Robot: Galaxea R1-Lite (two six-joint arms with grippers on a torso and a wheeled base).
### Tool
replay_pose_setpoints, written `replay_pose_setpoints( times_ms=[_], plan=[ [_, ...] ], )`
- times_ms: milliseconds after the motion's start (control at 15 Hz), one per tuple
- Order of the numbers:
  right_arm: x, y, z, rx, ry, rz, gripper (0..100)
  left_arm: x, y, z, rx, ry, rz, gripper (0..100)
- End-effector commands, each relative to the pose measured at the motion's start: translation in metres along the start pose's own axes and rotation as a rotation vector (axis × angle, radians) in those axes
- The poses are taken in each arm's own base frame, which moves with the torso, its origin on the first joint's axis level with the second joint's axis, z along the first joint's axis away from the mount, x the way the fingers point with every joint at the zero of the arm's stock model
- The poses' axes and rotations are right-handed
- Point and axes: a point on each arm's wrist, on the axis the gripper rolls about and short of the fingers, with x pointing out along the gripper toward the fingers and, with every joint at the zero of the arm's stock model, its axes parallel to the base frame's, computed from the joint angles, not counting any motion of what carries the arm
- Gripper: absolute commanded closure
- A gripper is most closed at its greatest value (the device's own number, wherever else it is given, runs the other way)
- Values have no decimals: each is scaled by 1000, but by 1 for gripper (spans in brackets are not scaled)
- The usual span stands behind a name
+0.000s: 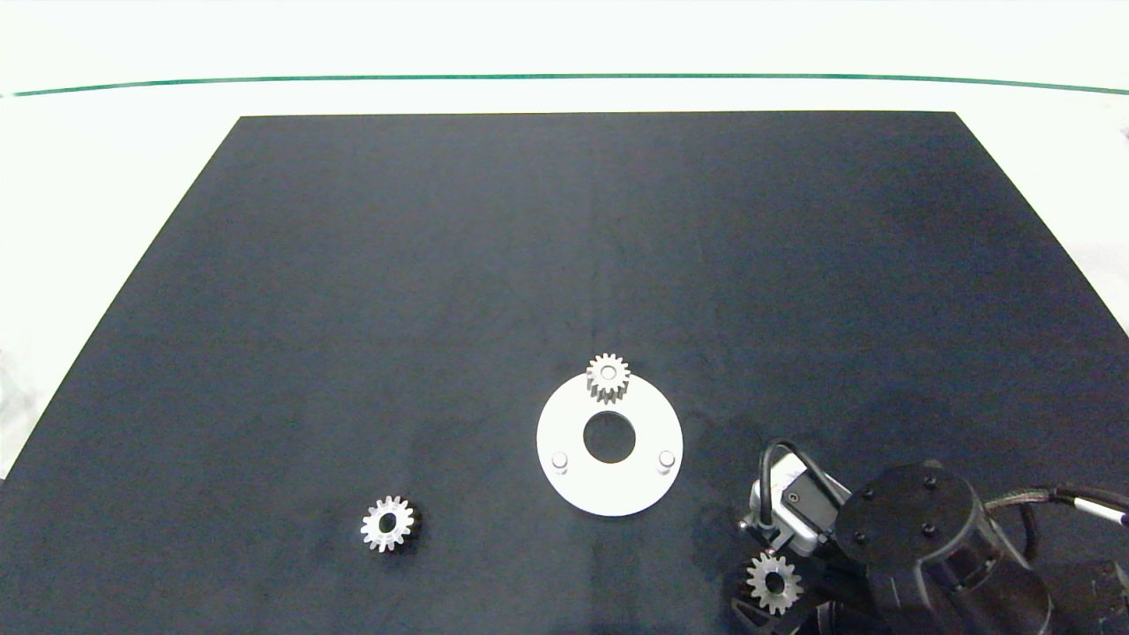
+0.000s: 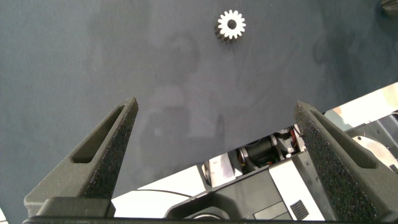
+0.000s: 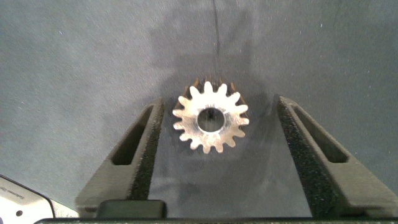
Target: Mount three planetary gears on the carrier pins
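Silver metal spur gear (image 3: 211, 122) lies flat between your right gripper's (image 3: 214, 149) spread grey fingers, untouched; close them across its teeth. Left gripper (image 2: 214, 155) idles, released.

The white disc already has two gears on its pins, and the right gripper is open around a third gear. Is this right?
Not quite. The head view shows only one gear on the white disc; two pins are bare. The right gripper is indeed open around another gear.
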Motion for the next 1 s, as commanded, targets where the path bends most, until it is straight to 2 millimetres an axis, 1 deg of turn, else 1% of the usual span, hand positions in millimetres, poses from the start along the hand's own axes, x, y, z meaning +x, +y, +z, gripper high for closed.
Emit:
replay_pose_setpoints(
  times_ms=[67, 600, 1000],
  plan=[
    [1, 1, 1, 4, -12, -1, 34, 0, 0, 0, 2, 3, -1, 0],
    [5, 4, -2, -9, 11, 6, 51, -1, 0, -2, 0, -1, -1, 0],
    [5, 4, 0, -5, -3, 7, 63, -2, 0, -2, 0, -4, -1, 0]
  ],
)
